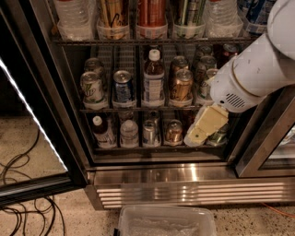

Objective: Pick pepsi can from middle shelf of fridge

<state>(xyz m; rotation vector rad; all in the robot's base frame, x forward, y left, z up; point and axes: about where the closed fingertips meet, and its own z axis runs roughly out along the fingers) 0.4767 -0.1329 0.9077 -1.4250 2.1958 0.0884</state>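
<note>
**Hidden and cropped around the end effector**

The end effector (pixel 197 136) hangs low at the right side of the fridge (pixel 184 177), covering most of a can (pixel 220 136) just behind it. Above it, the white arm (pixel 258 69) blocks the right end of the middle shelf (pixel 138 109) and runs off the right edge. Far above, the tall bottles (pixel 150 14) lose their tops to the frame. Below, a clear bin (pixel 166 223) is cut off.
</note>
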